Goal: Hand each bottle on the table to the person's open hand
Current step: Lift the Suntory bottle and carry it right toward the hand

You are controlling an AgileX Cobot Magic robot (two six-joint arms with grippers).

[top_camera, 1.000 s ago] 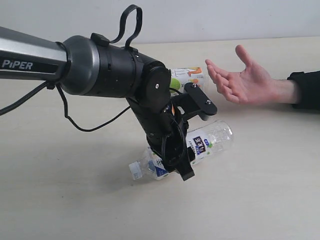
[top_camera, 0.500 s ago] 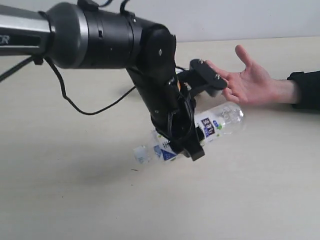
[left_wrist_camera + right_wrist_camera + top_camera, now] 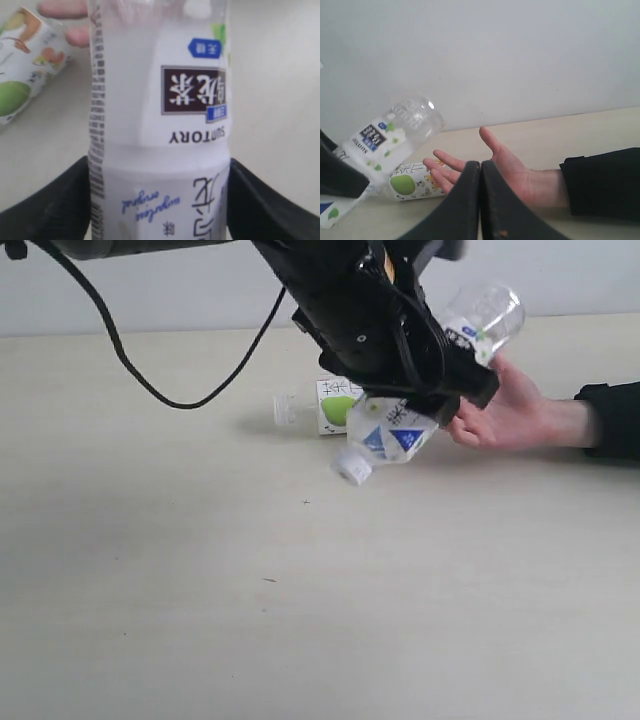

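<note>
While the white-blue bottle [image 3: 395, 435] is lifted clear of the table [image 3: 200, 620], it is clamped across its middle by the left gripper [image 3: 160, 170], whose black fingers [image 3: 45, 210] are pressed against both sides of the label in the left wrist view. The bottle is held tilted: its white cap [image 3: 352, 468] is pointed down toward the table, and its clear base is raised high above the fingertips of the person's open hand [image 3: 520, 415]. That hand is held palm up just above the table, with a black sleeve cuff [image 3: 610, 420] at the wrist. Whether the bottle or the gripper is touching the hand cannot be told, since the fingertips are partly covered by the arm in the exterior view. A second bottle, the apple-label bottle [image 3: 338, 405], is seen lying on its side on the table behind the held one, near the hand's fingers. The right gripper [image 3: 480, 167] is shown in its wrist view with its two fingers closed flat against each other and nothing between them, aimed toward the open palm.
</note>
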